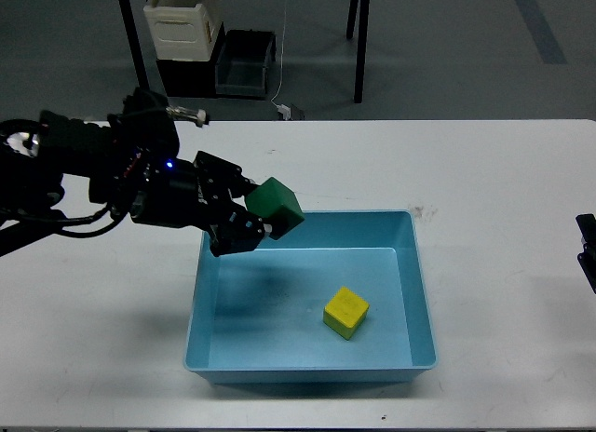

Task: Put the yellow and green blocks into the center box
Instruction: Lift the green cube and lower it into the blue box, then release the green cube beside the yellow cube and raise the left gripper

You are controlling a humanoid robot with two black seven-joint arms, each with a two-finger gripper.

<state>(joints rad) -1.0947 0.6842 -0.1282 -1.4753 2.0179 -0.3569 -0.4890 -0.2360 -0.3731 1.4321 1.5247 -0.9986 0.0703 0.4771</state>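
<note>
My left gripper (pixel 264 211) is shut on the green block (pixel 277 208) and holds it in the air above the far left corner of the blue box (pixel 424 306). The black left arm reaches in from the left edge across the white table (pixel 503 171). A yellow block (pixel 345 312) lies on the box floor, right of centre. Only a small dark piece of my right arm (pixel 588 250) shows at the right edge; its gripper is out of view.
The box stands at the table's middle near the front edge. Behind the table on the floor are a white-and-black container (pixel 183 32), a dark bin (pixel 246 64), table legs and a hanging white cable.
</note>
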